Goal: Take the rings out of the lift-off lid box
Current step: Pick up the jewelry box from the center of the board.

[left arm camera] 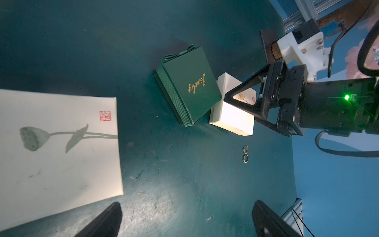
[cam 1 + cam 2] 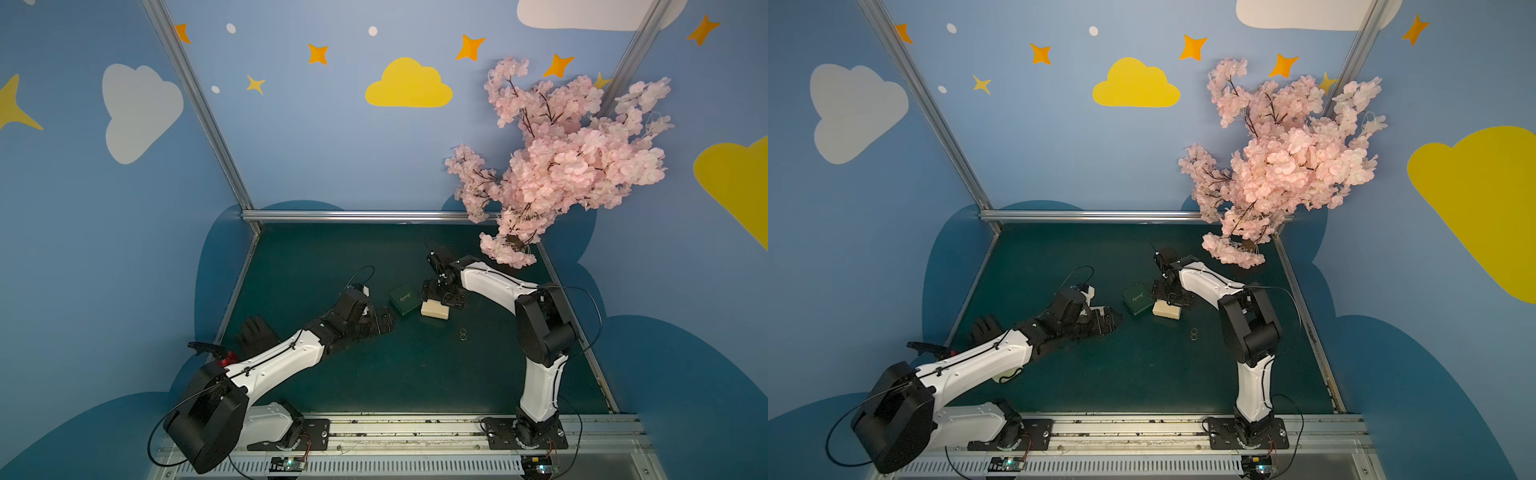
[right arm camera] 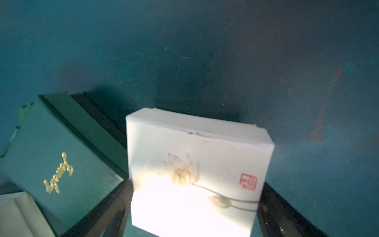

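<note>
The small white lift-off lid box [image 2: 435,311] [image 3: 196,164] with a lotus flower print sits on the green mat [image 2: 374,374] with its lid on. My right gripper [image 2: 434,297] [image 3: 195,185] hangs over it. It is open, and its fingers [image 3: 114,205] stand close along two opposite sides of the box. Two thin rings [image 2: 463,333] [image 2: 1194,334] [image 1: 245,154] lie touching each other on the mat in front of the box. My left gripper [image 2: 380,322] [image 1: 186,205] rests low to the left, open and holding nothing.
A dark green "Jewelry" box [image 2: 404,299] [image 1: 188,86] lies against the white box's left side. A larger white box with a lotus pod print [image 1: 57,153] sits by my left gripper. A black glove [image 2: 255,332] lies at the left edge, and a pink blossom tree [image 2: 561,166] overhangs the back right.
</note>
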Tool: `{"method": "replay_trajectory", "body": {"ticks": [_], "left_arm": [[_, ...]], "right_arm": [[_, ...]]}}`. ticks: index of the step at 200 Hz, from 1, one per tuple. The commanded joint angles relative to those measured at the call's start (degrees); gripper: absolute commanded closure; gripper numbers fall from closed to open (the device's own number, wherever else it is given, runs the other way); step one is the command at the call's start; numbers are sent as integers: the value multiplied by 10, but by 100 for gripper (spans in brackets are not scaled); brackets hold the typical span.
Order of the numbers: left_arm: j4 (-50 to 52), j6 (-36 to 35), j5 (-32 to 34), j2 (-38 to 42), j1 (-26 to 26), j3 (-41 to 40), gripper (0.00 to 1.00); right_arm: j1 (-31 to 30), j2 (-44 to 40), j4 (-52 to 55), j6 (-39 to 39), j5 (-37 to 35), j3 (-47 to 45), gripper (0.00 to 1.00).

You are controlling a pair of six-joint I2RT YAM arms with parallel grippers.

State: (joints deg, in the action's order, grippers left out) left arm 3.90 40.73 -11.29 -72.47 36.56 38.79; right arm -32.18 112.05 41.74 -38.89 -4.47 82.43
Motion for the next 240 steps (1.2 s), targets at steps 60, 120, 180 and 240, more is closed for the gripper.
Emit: {"method": "replay_trajectory", "body": {"ticks": [60, 120, 180, 240], "left_arm": [[5, -12, 3, -9, 1, 16, 0], [4, -11, -2, -18, 1, 17, 0], [6, -13, 0, -15, 1, 15, 1], [4, -14, 0, -17, 1, 14, 1]], "right_arm": [[-16, 31, 101, 17, -81, 48, 8], [-17, 37, 81, 16, -49, 51, 7], [-17, 36, 72, 6, -25, 55, 7], [-16, 40, 76, 2, -30, 58, 7]]}}
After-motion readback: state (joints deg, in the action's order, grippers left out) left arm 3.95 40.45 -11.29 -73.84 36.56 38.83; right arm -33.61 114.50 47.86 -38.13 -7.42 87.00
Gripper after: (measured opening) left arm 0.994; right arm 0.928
